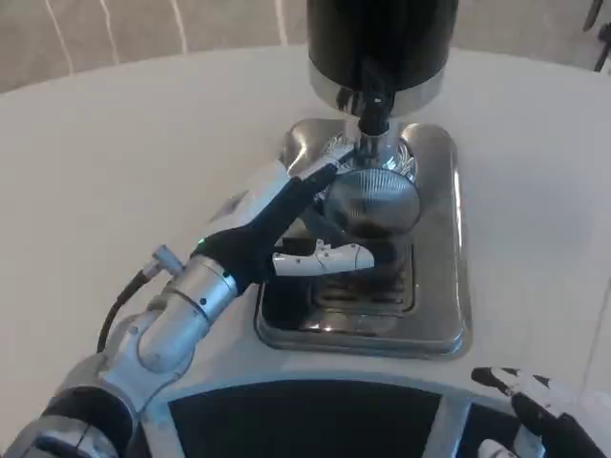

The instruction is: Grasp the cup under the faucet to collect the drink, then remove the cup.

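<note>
Left hand point(286, 224) was reached in over the left edge of the steel drip tray point(449, 239), closing around the cup point(372, 196). Upper fingers point(310, 181) ran along the cup's far-left side up toward the faucet point(370, 119); a lower white finger point(325, 258) lay across the near side of the cup, just above the tray's slotted grille point(368, 291). So the cup sat between them, not yet gripped, though exact contact points were blurry.

Cup was clear with a ribbed look and dark contents visible through it; liquid level couldn't be read. It stood upright on the tray, straight below the faucet, at the left hand's fingertips. Faucet spout ended just above the cup rim; couldn't tell whether anything was flowing or whether they touched.

Faucet hung off the base of the black dispenser point(382, 38), which had a chrome ring at its bottom, beyond the left hand and the cup.

Left forearm point(186, 310) was silver, angled from the lower left up to the tray, with a green light at the wrist and a black cable looping out beside it.

Right hand point(539, 410) was at the lower right corner, well apart from the tray and cup, holding nothing. White and black fingers partly cut off by the frame edge; spread open.

All on the white table point(115, 162).
</note>
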Tool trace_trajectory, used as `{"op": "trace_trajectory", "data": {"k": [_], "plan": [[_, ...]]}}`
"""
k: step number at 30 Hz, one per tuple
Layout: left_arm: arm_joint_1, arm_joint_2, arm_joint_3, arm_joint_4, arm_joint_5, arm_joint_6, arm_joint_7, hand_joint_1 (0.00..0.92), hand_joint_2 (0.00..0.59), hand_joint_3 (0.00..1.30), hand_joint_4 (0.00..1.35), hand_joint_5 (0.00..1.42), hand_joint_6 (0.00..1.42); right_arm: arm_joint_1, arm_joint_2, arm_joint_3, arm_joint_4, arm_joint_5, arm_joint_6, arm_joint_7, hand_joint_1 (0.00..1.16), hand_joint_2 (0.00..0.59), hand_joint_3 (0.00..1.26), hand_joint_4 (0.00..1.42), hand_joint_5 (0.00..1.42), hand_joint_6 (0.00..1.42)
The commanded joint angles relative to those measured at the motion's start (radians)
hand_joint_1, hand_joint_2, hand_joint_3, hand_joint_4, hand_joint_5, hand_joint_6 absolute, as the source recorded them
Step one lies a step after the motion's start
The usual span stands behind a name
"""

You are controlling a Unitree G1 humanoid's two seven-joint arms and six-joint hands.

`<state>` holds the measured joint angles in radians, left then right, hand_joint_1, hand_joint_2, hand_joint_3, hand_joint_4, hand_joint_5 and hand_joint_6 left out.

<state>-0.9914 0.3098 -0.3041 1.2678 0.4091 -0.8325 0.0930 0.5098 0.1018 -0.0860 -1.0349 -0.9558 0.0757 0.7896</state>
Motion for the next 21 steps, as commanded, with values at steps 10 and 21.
{"op": "trace_trajectory", "data": {"k": [10,21], "plan": [[0.025,-0.029,-0.067,0.022,0.084,0.072,0.090,0.368,0.104,0.25,0.39,0.75,1.01,-0.001,0.024,0.002,-0.012,-0.006,0.048,0.001,0.00,0.565,0.13,0.04,0.00,0.01],[0.055,-0.039,-0.047,0.020,0.059,0.076,0.208,0.391,0.132,0.65,0.77,1.06,1.37,-0.005,0.022,0.028,-0.012,-0.024,0.093,-0.002,0.00,0.571,0.16,0.05,0.00,0.02]]}}
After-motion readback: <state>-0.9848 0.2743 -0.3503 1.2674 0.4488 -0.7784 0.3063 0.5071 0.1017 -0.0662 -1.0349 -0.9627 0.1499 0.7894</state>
